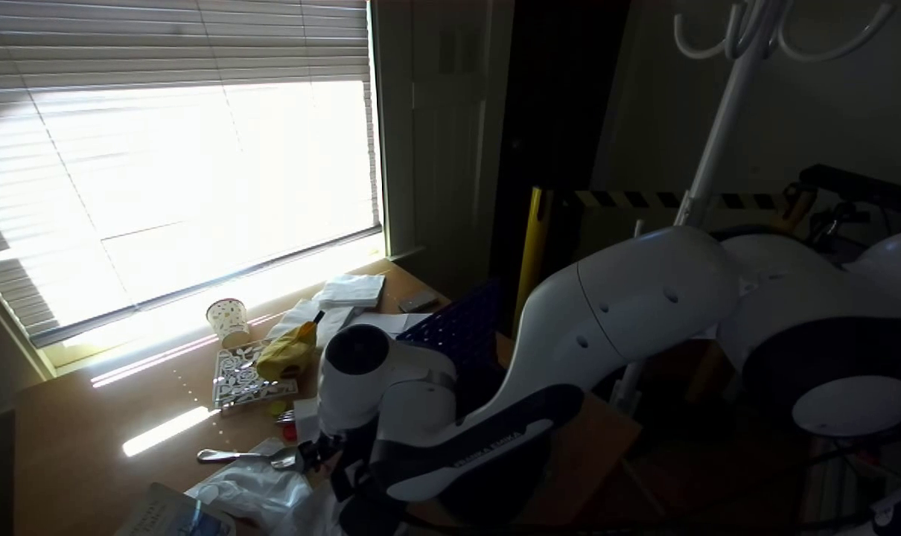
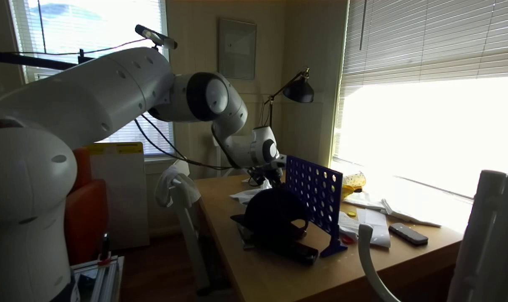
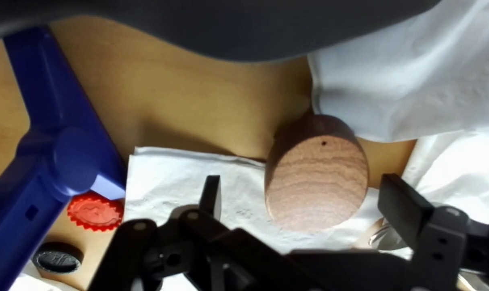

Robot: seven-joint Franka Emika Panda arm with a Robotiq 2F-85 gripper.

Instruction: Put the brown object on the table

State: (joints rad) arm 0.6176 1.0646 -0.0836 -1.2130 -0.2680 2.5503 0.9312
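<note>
Showing banded grain on rounded, pinholed face: brown wooden object (image 3: 317,184); fingers (image 3: 404,202) spread wide apart.

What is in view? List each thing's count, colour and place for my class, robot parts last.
Table: 1, tan, below blinds
Papers: several, white, on table
Wooden object: 1, brown, overlapping papers
Grid: 1, blue, on table
Discs: several, red, black, yellow, near grid
Rack: 1, white, on table
Unclear item: 1, yellow, overlapping rack
Cup: 1, speckled white, near rack
Bag: 1, translucent, on table
Book: 1, pale, near bag
Cutlery: at least 1, silver, near bag
Case: 1, grey, near table edge
Unclear shape: 1, black, beside grid
Lamp: 1, black, beyond table
Coat stand: 1, white, near table
Blinds: at least 2, pale, beyond table
Arm: 1, white, over table
Gripper: 1, black, open, wooden object seen between jaws
</note>
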